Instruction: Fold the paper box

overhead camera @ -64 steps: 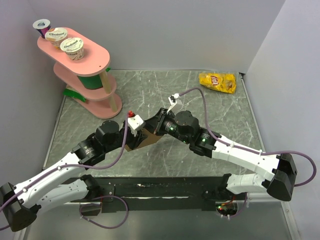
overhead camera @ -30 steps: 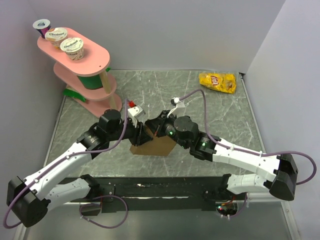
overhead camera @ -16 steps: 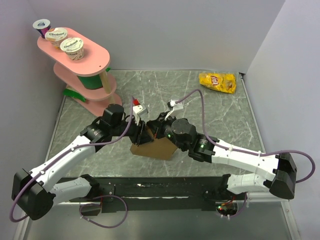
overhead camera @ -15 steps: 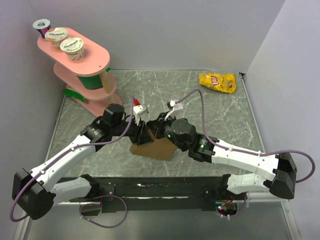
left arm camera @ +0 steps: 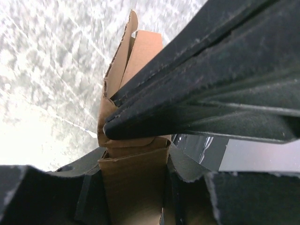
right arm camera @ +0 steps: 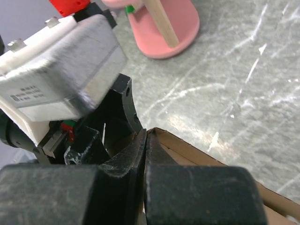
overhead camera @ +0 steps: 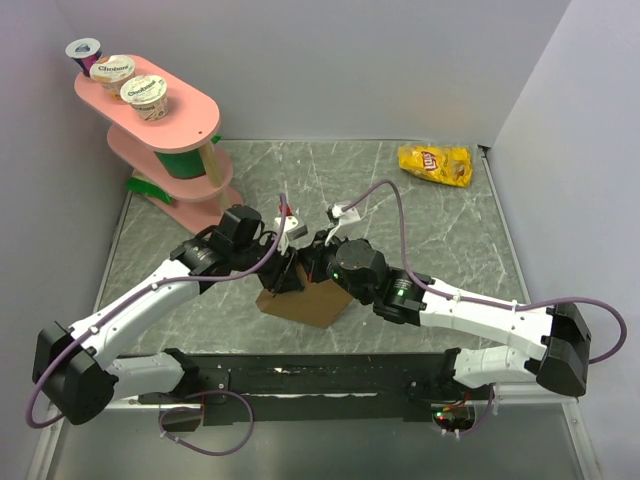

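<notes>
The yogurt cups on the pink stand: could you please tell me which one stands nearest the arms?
The rightmost cup, at the row's near end; the middle cup and leftmost cup stand farther back.

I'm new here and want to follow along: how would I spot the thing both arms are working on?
Find the grey marbled table. Near its middle the left tool and right tool meet at the paper box. It is plain brown cardboard, unlike the yellow chip bag in the far right corner.
</notes>
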You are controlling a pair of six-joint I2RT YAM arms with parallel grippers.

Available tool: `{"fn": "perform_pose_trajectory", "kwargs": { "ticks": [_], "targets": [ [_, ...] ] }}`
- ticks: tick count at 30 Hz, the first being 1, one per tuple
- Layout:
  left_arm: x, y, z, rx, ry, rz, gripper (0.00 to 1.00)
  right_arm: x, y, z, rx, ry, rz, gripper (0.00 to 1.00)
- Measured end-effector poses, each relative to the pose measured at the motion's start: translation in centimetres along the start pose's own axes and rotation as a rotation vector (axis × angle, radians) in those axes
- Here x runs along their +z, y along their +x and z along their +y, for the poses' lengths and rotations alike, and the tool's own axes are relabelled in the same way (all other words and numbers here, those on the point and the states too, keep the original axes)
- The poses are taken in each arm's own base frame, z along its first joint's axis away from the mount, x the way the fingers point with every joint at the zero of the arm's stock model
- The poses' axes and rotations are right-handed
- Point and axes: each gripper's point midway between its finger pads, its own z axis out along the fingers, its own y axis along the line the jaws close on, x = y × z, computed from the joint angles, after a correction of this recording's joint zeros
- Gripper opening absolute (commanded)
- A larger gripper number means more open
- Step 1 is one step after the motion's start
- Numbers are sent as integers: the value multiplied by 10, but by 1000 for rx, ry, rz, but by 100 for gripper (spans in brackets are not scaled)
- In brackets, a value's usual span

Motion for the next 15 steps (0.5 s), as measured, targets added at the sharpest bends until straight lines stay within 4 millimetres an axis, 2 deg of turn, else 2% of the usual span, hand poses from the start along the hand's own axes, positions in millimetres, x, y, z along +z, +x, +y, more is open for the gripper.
{"fn": "perform_pose_trajectory", "kwargs": {
  "ticks": [4, 13, 15],
  "targets": [
    [5, 8, 3, -14, -11, 37, 1, 1, 9, -5, -11, 18, 28, 0],
    [10, 9, 2, -15, -19, 59, 1, 2, 11, -10, -3, 38, 36, 2],
    [10, 8, 2, -14, -22, 56, 1, 2, 10, -11, 22, 35, 39, 14]
  ]
}}
